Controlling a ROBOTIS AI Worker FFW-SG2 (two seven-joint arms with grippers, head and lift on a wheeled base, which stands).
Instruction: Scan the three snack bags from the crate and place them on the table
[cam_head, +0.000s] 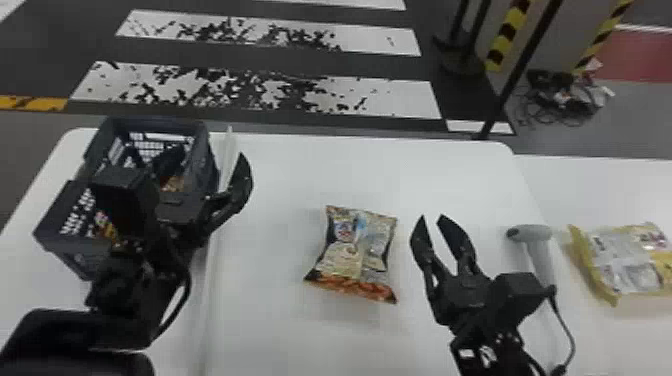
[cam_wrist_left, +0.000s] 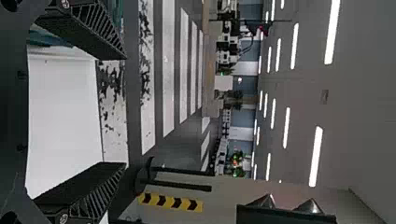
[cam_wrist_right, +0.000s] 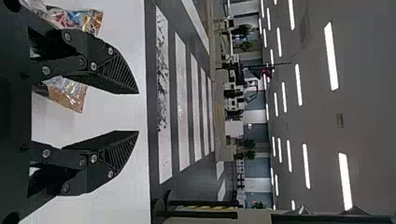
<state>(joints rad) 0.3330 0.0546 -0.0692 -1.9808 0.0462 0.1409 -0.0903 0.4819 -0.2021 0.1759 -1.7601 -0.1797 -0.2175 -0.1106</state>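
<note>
My left gripper (cam_head: 206, 162) is open over the right side of the dark grey crate (cam_head: 65, 239), whose middle the arm covers; the left wrist view has the same gripper (cam_wrist_left: 125, 111) with its fingers wide apart. Inside the crate, parts of colourful packaging (cam_head: 172, 184) show. A snack bag (cam_head: 354, 254) with a dark and orange print lies mid-table. Just right of it my right gripper (cam_head: 432, 218) stands open, nothing between its fingers. In the right wrist view, the bag (cam_wrist_right: 69, 93) is partly behind one finger of the open gripper (cam_wrist_right: 138, 112). A yellow snack bag (cam_head: 625, 260) lies far right.
A light grey handheld scanner (cam_head: 535, 240) is between the right gripper and the yellow bag, partly hidden by the arm. Beside the crate a raised white strip (cam_head: 212, 280) runs along the white table (cam_head: 270, 325). Poles and cables (cam_head: 560, 97) stand beyond the table.
</note>
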